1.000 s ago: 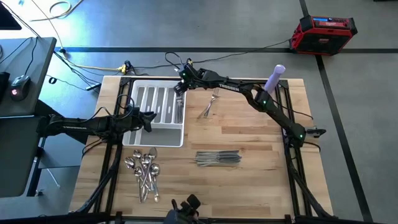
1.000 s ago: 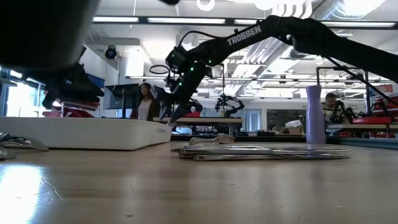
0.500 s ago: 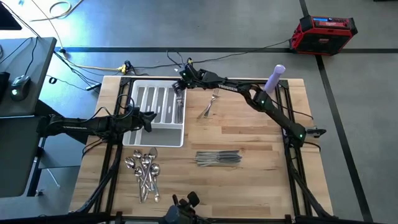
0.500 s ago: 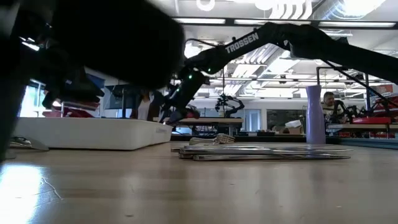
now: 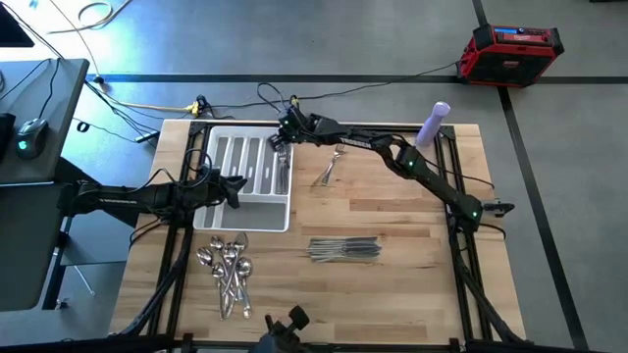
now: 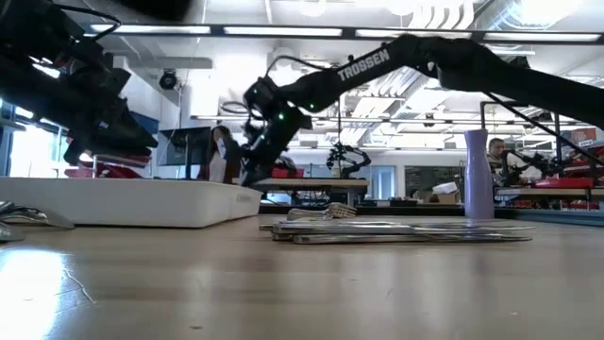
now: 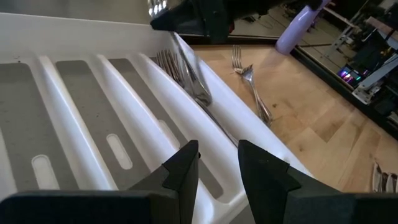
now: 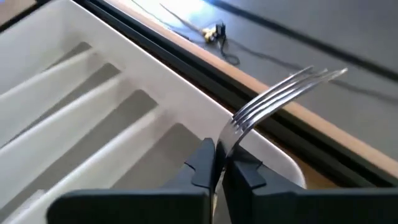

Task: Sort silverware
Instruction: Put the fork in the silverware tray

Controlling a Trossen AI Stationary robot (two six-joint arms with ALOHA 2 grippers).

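The white tray (image 5: 221,211) lies at the table's far left, with forks in its rightmost compartment (image 5: 282,176). More silverware lies on the wood: two forks (image 5: 332,167) right of the tray, a spoon heap (image 5: 228,270) near the front and a knife bundle (image 5: 343,250) at the middle. My right gripper (image 8: 221,165) reaches over the tray's far right corner (image 5: 283,135), shut on a fork (image 8: 286,84). My left gripper (image 7: 217,168) hovers open over the tray's left part (image 5: 234,186), nothing between its fingers. My right gripper pinches the fork's neck (image 8: 235,130), just behind the tines, between its two fingers. The fingers slant down from the table's far right. The tines (image 8: 305,78) stick out past the fingertips, tilted upward. The handle hangs down below the fingers.
A purple bottle (image 5: 433,123) stands at the table's far right edge. A red case (image 5: 515,49) sits on the floor beyond the table. Cables (image 5: 147,103) run along the floor at the far left. Bare wood lies between the knives and the table's right edge.
My right gripper has shifted a little toward the table's left, over the tray's far right corner. My left arm has kept still.
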